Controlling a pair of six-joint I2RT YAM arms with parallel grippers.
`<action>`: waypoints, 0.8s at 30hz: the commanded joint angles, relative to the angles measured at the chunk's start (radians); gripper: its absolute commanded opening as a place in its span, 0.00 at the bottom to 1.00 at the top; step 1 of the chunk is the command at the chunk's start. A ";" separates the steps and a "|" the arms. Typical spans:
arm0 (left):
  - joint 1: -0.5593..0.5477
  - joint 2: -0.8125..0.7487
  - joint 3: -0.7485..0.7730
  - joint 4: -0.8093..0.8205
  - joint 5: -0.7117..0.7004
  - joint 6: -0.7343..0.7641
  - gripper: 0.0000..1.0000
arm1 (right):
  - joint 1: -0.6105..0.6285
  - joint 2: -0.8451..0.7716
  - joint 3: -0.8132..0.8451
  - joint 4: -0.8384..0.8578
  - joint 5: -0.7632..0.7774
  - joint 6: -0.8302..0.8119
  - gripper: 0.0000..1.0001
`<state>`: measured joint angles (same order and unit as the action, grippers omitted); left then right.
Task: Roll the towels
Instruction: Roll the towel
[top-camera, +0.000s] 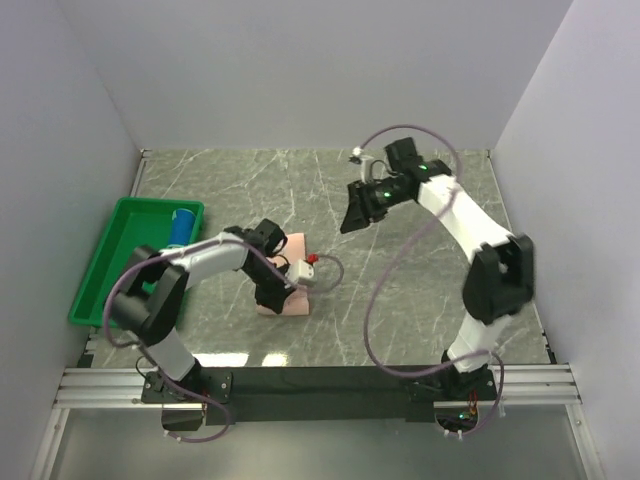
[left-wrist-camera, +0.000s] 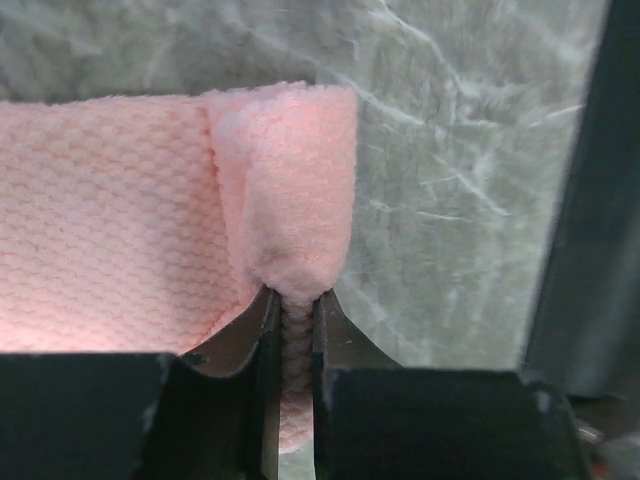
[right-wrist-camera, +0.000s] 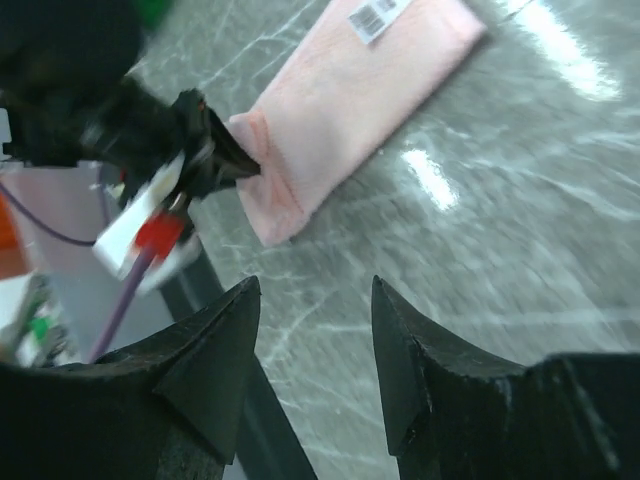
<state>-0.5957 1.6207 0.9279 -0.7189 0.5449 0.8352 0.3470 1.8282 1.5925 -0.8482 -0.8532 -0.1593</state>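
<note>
Pink towel (left-wrist-camera: 110, 220) lies flat on the table (top-camera: 250, 180), with one end caught in the left gripper (left-wrist-camera: 293, 300). In the left wrist view we see the jaws clenched on a folded-over lip of cloth. The pile is squeezed thin between them and bulges above, and the rest spreads flat to the left of the fold. From above we cannot see that pinch, because the gripper and wrist cover the middle of the pink towel and only its two ends show. The right wrist view gives us what the others do not: the towel as a long narrow strip, with a white barcode tag (right-wrist-camera: 378, 15) at the end far from the pinch. The right gripper (right-wrist-camera: 312, 290) is released, jaws apart with nothing between them. It hangs in the air over bare table, well apart from the towel. A blue towel (top-camera: 182, 225), which looks rolled, lies at the far end of the green tray (top-camera: 110, 265) by the table's left edge. In the top view the left arm's elbow overlaps the tray's near side.
</note>
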 joint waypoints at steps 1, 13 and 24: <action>0.071 0.184 0.064 -0.212 0.097 -0.007 0.01 | -0.023 -0.214 -0.129 0.101 0.091 -0.002 0.55; 0.254 0.557 0.345 -0.447 0.204 0.091 0.01 | 0.324 -0.495 -0.447 0.155 0.385 -0.169 0.46; 0.298 0.659 0.393 -0.467 0.193 0.116 0.04 | 0.730 -0.143 -0.342 0.417 0.714 -0.367 0.54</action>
<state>-0.3103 2.2307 1.3144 -1.3495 0.9302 0.8570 1.0454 1.6562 1.1969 -0.5655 -0.2470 -0.4198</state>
